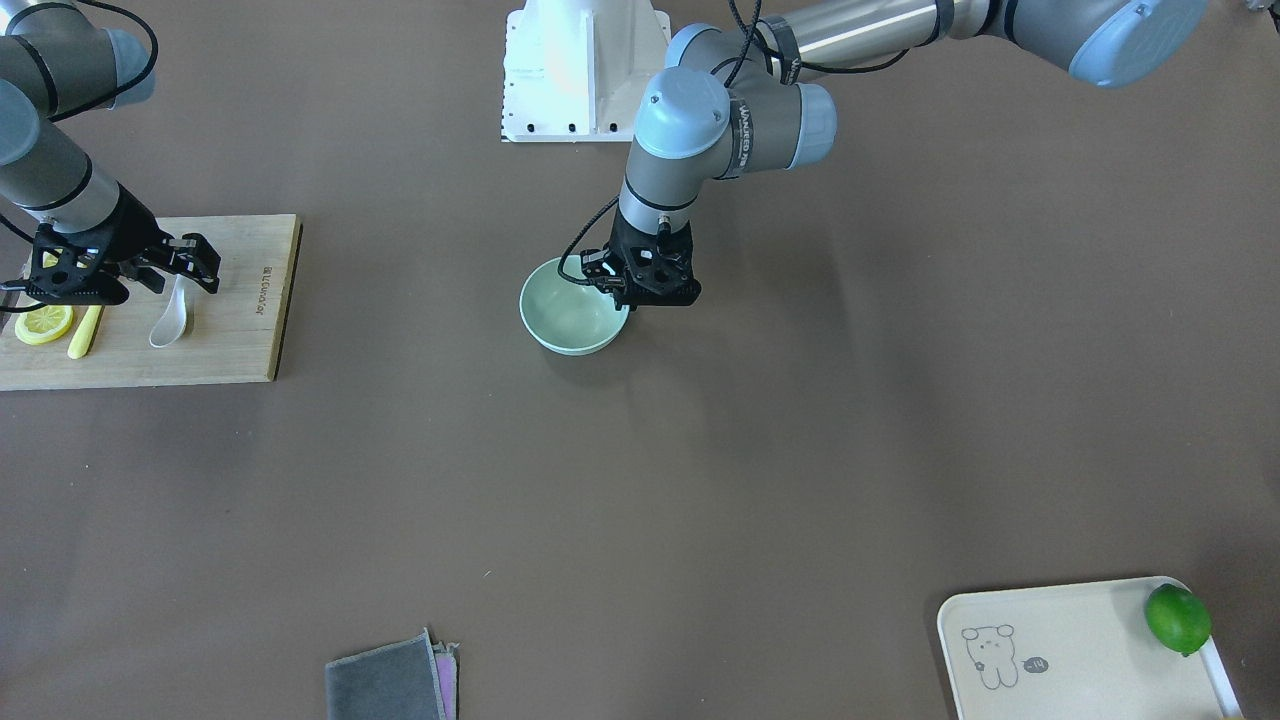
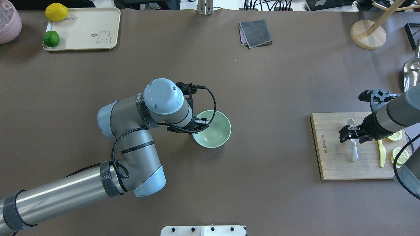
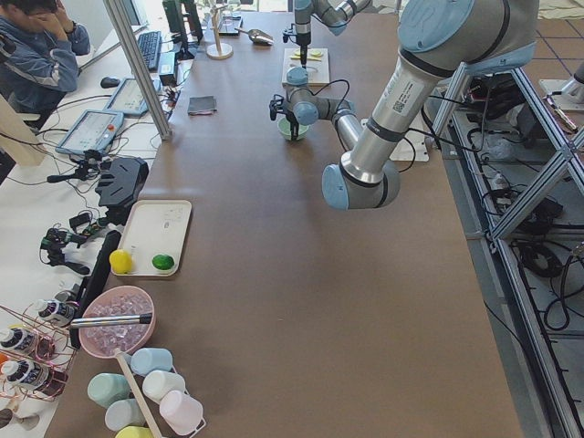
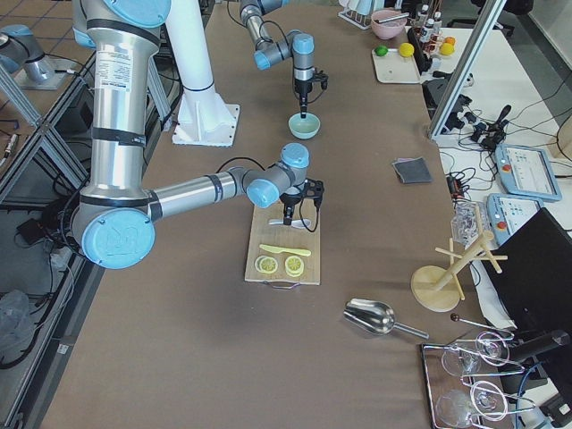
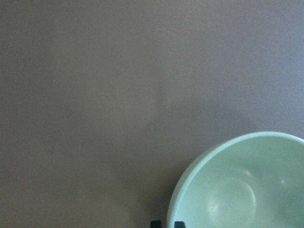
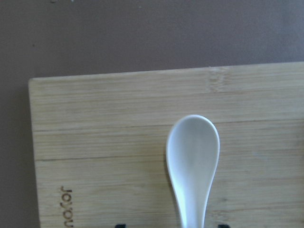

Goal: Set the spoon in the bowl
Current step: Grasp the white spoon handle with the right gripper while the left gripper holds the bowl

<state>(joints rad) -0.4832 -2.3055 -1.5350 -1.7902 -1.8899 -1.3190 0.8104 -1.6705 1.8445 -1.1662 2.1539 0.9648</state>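
right claw (image 1: 185, 281) astride half-hidden spoon (image 6: 194, 156)

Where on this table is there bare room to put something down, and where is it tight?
Widest bare stretch: between the bowl and the board. Also open between the tray and the cloth. Crowded: the board, with spoon, knife, lemon slices and the open right claw over the spoon; the left claw grips the bowl's rim.
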